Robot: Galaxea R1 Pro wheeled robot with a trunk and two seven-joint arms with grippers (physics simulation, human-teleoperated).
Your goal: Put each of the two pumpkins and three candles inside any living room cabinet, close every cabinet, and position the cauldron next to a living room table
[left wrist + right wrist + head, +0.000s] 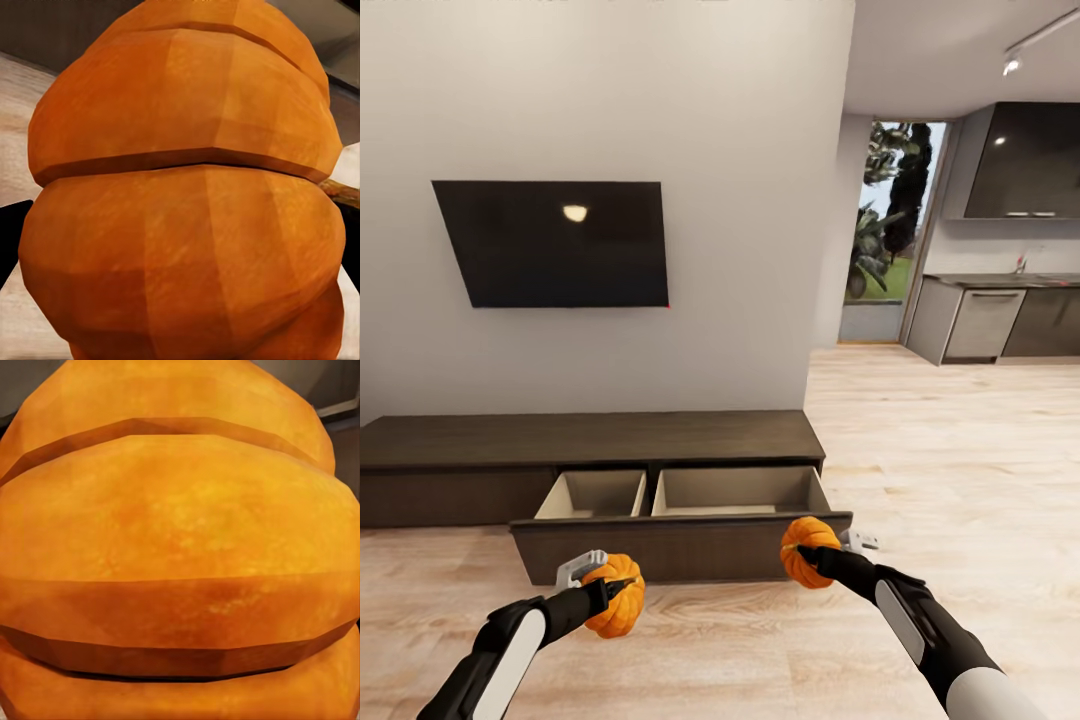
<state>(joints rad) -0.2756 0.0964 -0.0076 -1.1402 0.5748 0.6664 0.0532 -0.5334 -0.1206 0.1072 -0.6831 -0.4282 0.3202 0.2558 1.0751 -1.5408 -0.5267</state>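
Both arms reach in from the head view's lower edge, each with a pumpkin. At 7 o'clock the left pincer (610,588) is clamped on the left pumpkin (615,596); at 5 o'clock the right pincer (818,560) grips the right pumpkin (808,551). Both hang over the plank floor (960,450), just before the cabinet (590,440), whose right-hand drawer (680,545) stands pulled out, two bare compartments showing. Above, at 11 o'clock, a dark TV (555,243) hangs on the wall; a kitchen (1000,320) lies at 2 o'clock. Left wrist view: ribbed orange pumpkin (187,210) close up, its brown stem (341,191) poking sideways. Right wrist view: pumpkin (180,555) pressed near the lens.
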